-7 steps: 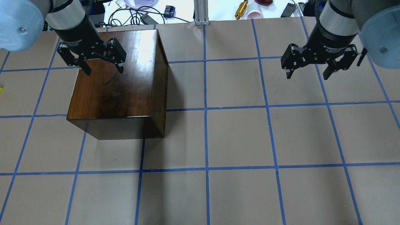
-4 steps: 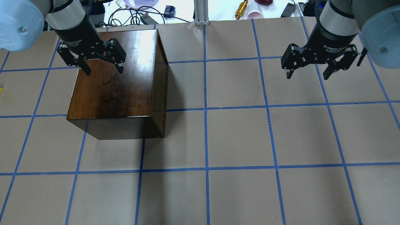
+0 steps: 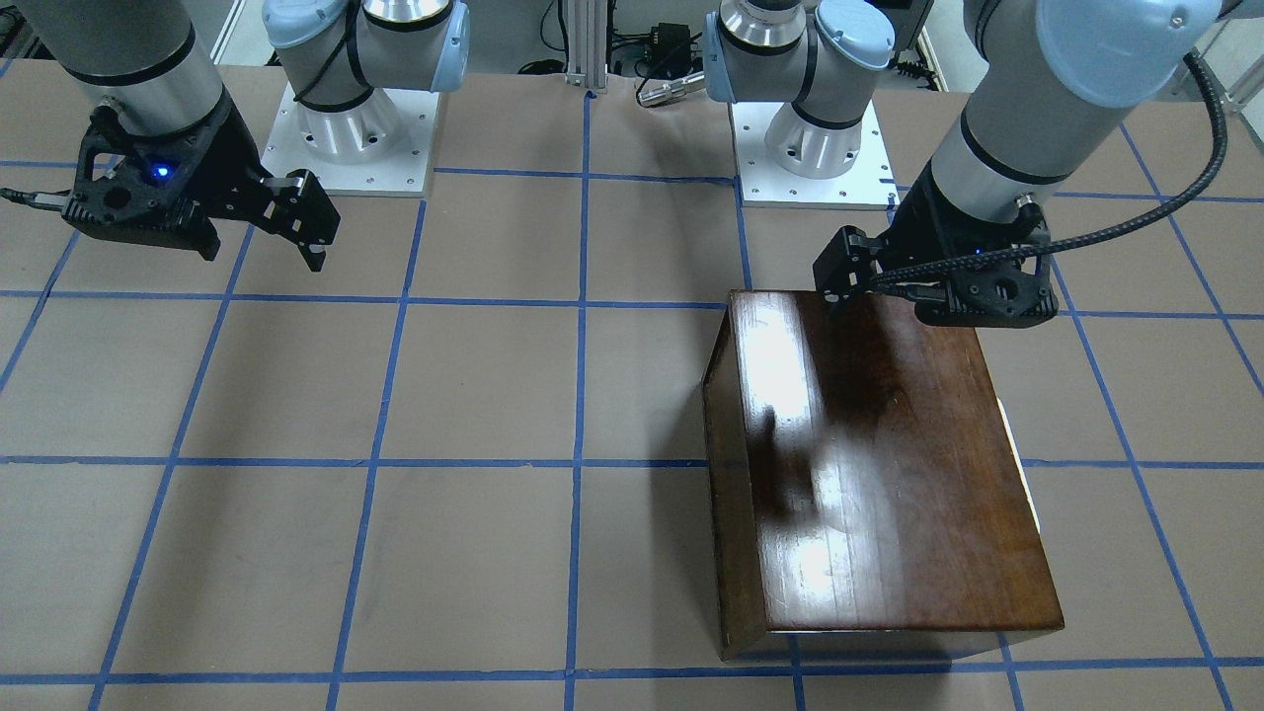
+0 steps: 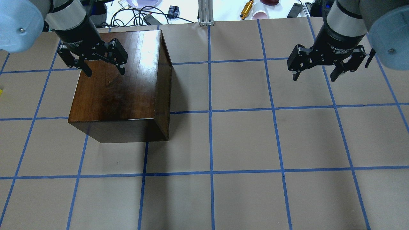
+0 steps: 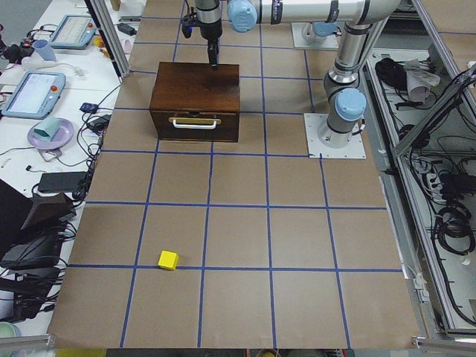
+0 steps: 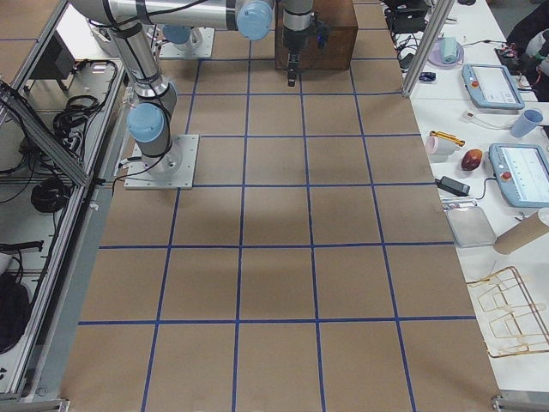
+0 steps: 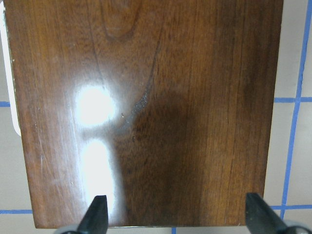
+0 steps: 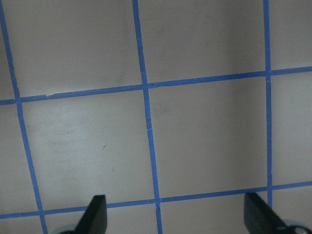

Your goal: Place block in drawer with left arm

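Observation:
The yellow block [image 5: 168,259] lies on the table paper, far from the box, toward the table's left end. A sliver of the block shows at the left edge of the overhead view [image 4: 1,92]. The glossy dark wooden box [image 4: 121,89] stands on the left half of the table. Its drawer [image 5: 195,126] is shut, with a pale handle on the front. My left gripper [image 4: 105,73] hangs open and empty above the box's top, near its far edge. The left wrist view shows mostly the box top [image 7: 146,107]. My right gripper [image 4: 314,78] is open and empty above bare paper at the far right.
Blue tape lines grid the brown table paper [image 4: 243,140]. Cables, a gold tool [image 4: 246,9] and a cup lie beyond the far edge. The two arm bases [image 3: 355,128] stand at the robot's side of the table.
My left gripper has not moved. The right gripper and the box have not moved.

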